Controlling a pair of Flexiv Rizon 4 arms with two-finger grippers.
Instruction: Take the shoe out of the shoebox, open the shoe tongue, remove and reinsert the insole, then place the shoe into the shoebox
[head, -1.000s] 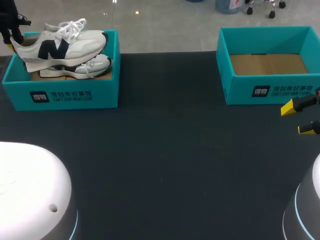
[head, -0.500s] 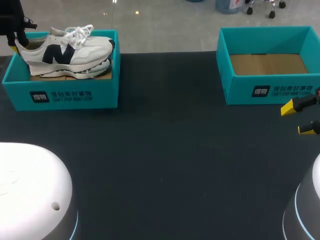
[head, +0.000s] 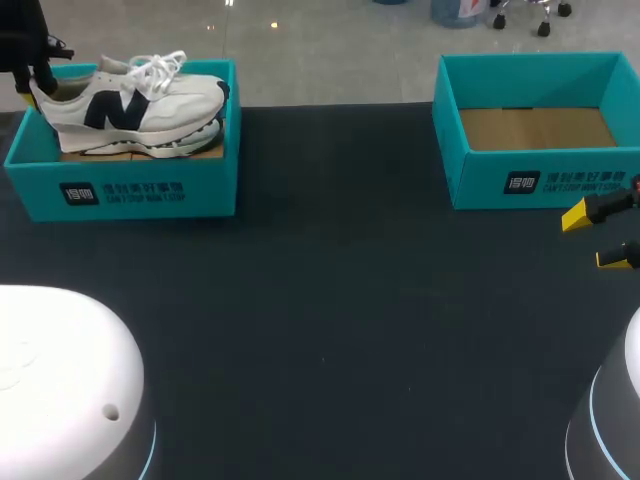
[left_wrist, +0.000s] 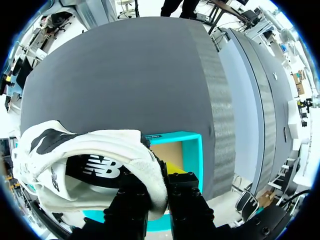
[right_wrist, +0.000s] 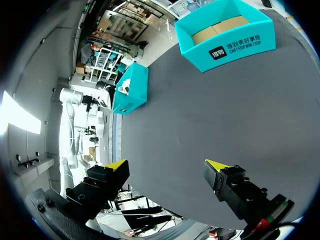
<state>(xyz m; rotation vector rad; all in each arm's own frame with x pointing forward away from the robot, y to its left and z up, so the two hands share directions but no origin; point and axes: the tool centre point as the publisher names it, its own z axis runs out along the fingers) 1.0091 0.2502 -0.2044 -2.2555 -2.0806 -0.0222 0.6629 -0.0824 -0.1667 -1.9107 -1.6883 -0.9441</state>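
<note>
Table (head: 330, 300) between shoebox (head: 120, 187) and second box (head: 540, 185)

The shoe (left_wrist: 95, 150) covers the left hand (left_wrist: 160, 186) at its fingertips; the shoebox (head: 130, 190) wall hides the sole.

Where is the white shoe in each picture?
Head view: shoe in the left shoebox, left gripper at its heel.
Left wrist view: shoe pinched at the heel by the left gripper, over that shoebox.
Right wrist view: only a white bit in the far shoebox.
Shared landmark: the teal shoebox.

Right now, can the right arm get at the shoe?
Probably not: the shoe is at the left shoebox, heel in the left gripper, while the open right gripper is across the table by the right shoebox.
</note>
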